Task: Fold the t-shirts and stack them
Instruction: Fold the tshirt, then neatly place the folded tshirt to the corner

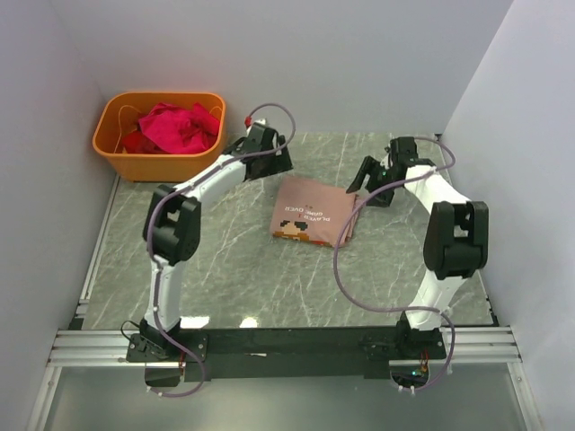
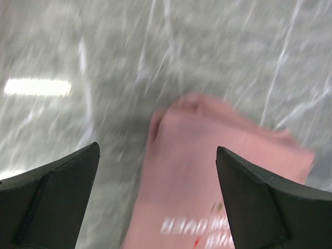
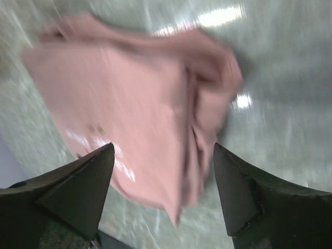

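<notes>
Marble-patterned grey tabletop (image 1: 225, 269) fills most of what we see: smooth, veined with white, and boxed in by plain white walls (image 1: 314, 54) on 3 sides.

Over it our 2 white-and-black arms reach away from their bases. The left arm (image 1: 171, 224) climbs to a black elbow, then stretches forward and right. The right arm (image 1: 454, 233) climbs to its own elbow, then angles forward and left. Their wrists end on either side of the cloth in the middle.

The rounded orange plastic tub (image 1: 157, 166) sits in the far left corner, just inside the table's edge, with crumpled magenta t-shirts (image 1: 175, 126) heaped inside it.

The dusty pink-tan cotton t-shirt (image 1: 310, 214) lies near the middle of the table, folded into a rough rectangle, print and white lettering facing up. Its right edge is bunched into soft layered folds (image 3: 207, 78), and its far left corner (image 2: 181, 106) is rounded and puckered. Bare stone lies all around it, widest toward the near edge.

The left claw (image 2: 156, 149) hovers above the shirt's far left corner, its dark wedge-shaped fingers spread wide with nothing between them. The right claw (image 3: 163, 146) hangs over the bunched right edge, also parted wide and holding nothing. Both wrist views are blurred.
</notes>
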Action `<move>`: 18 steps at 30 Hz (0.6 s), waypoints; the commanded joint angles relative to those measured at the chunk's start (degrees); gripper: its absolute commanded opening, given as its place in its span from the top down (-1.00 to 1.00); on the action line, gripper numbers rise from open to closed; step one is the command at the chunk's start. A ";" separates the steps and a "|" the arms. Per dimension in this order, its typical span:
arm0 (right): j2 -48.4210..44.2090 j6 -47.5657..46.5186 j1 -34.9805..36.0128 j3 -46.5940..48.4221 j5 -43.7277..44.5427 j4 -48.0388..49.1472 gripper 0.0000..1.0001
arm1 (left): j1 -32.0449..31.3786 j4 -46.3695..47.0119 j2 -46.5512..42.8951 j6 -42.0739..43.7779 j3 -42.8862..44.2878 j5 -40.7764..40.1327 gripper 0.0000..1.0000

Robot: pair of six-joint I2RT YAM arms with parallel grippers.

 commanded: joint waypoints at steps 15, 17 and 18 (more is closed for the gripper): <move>-3.14 -0.09 7.93 -11.74 12.37 -0.40 -0.12 | -0.36 4.94 -43.47 -10.60 -50.20 -6.45 -0.99; -2.00 -0.10 7.93 -10.95 12.37 -0.31 0.18 | -0.36 4.41 -46.03 -11.92 -52.33 -7.52 -0.99; -1.73 -0.18 7.93 -10.60 12.37 -0.31 0.27 | -0.45 3.63 -47.87 -12.36 -53.82 -8.04 -0.99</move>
